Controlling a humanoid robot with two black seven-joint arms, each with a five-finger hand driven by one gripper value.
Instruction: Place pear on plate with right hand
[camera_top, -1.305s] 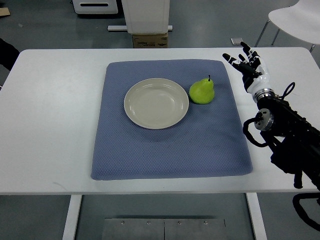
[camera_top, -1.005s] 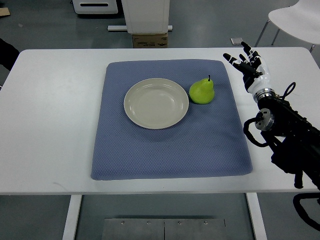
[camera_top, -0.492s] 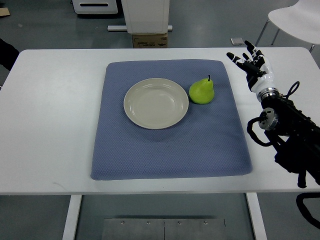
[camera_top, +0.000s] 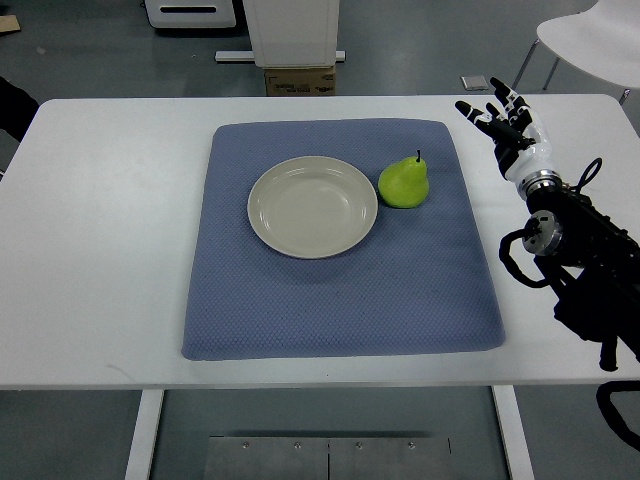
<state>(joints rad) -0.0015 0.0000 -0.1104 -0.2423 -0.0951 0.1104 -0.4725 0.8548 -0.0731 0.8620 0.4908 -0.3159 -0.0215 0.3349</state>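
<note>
Top view: the right arm (camera_top: 585, 265), a black jointed limb looped with cable, enters from the right edge, where its lower part is cut off by the frame. The right hand (camera_top: 507, 128) hovers over the far right part of the white table (camera_top: 100, 250), its black-tipped fingers (camera_top: 470, 110) spread apart and holding nothing. The palm side of the hand cannot be made out from this angle. No left arm shows. At the far left edge a dark shape is cropped by the frame and cannot be identified.

The pear (camera_top: 404, 183) is bright yellow-green, rounded at the base and narrowing toward a short dark stem that points to the far side. It sits on the blue mat (camera_top: 340, 300), right of the plate (camera_top: 313, 207), just beside its rim or touching it; which cannot be told. The pear is well apart from the right hand, which is further right and further away.

The plate is round, pale beige and bare, near the middle of the mat. Beyond the table, a cardboard box (camera_top: 300, 80) under a white cabinet (camera_top: 292, 30) and a white chair (camera_top: 590, 40) at the far right corner are only partly in frame.
</note>
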